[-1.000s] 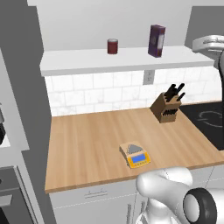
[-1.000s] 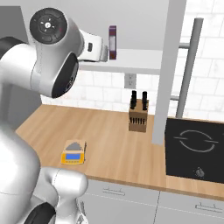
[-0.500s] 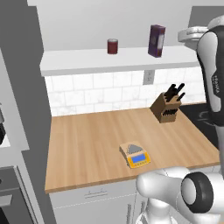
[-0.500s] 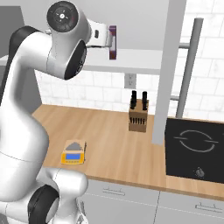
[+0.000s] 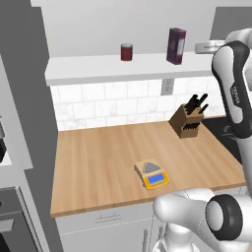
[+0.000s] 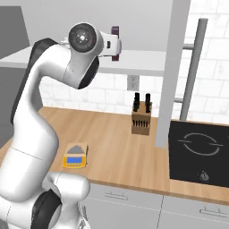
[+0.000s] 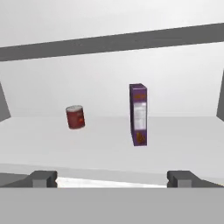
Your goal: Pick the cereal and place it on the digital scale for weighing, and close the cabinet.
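Cereal box [image 7: 138, 114] standing upright on the white shelf [image 5: 98, 69] of the open cabinet, narrow edge turned toward the hand, so a level approach suits it. A short red can [image 7: 75, 117] stands well apart from the box on the same shelf. Gripper [image 7: 112, 178] faces the box from outside the shelf edge, fingers spread wide and empty, ready to straddle it. Below the box, the digital scale [image 5: 152, 173] lies on the wooden counter [image 5: 98, 157], its plate free; a knife block [image 5: 188, 119] stands nearer the wall.

A glossy white robot arm [image 6: 40, 134] with rounded segments, black bands at its joints, a round dark joint cap, grey fingertips [image 7: 41, 178].
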Controlling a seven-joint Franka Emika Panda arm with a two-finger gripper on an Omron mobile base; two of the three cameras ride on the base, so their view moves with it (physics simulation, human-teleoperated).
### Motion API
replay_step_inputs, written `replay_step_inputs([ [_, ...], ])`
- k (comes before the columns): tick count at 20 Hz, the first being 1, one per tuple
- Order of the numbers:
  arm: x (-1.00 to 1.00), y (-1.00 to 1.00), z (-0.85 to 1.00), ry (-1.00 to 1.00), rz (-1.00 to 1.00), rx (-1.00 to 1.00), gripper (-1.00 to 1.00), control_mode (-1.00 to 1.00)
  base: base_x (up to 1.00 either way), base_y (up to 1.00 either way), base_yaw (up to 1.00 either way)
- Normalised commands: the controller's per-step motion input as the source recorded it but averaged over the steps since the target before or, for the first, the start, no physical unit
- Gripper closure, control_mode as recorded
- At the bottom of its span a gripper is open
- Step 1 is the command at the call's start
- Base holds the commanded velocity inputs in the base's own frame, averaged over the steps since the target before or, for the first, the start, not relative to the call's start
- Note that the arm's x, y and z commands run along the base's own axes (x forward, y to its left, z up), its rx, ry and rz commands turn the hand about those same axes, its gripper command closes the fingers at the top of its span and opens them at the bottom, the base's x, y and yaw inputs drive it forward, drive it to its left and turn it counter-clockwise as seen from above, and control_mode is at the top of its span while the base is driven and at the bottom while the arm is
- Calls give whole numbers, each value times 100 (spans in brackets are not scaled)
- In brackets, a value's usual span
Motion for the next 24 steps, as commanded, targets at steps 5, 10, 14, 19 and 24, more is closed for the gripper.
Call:
replay_step_inputs([
  [5,47,-9,-3,9,1,0,-100,-100,0,0,0],
  [10,39,3,-1,3,0,-3,-100,-100,0,0,0],
  [14,41,5,-7,0,0,-9,-100,-100,0,0,0],
  [19,45,-1,-1,2,-1,-4,-100,-100,0,0,0],
  [24,21,-7,0,-1,0,0,-100,-100,0,0,0],
])
